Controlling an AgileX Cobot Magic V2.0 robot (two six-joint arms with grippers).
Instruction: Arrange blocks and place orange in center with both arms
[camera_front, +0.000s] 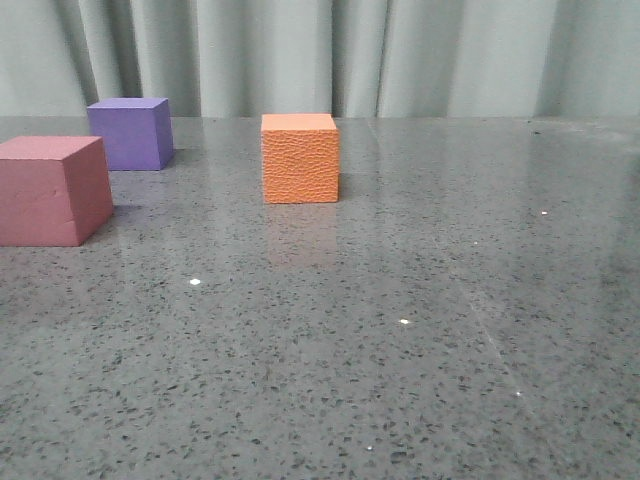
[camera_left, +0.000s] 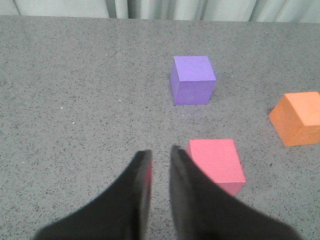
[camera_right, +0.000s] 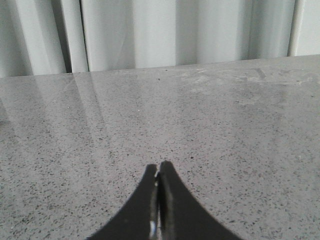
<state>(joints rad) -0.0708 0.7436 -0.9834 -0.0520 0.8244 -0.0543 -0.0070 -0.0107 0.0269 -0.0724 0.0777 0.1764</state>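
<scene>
The orange cube (camera_front: 300, 160) with a pebbled face stands near the middle of the table. The purple cube (camera_front: 130, 133) stands at the back left, and the pink-red cube (camera_front: 50, 190) is nearer, at the left edge of the front view. In the left wrist view my left gripper (camera_left: 161, 152) hangs above the table with a narrow gap between its fingers and nothing in it. The pink-red cube (camera_left: 215, 160) is just beside it, the purple cube (camera_left: 193, 80) beyond, and the orange cube (camera_left: 300, 117) off to the side. My right gripper (camera_right: 158, 169) is shut and empty over bare table. Neither gripper shows in the front view.
The table (camera_front: 400, 350) is grey speckled stone with a glossy top. A pale grey-green curtain (camera_front: 400, 50) hangs along its far edge and also shows in the right wrist view (camera_right: 150, 35).
</scene>
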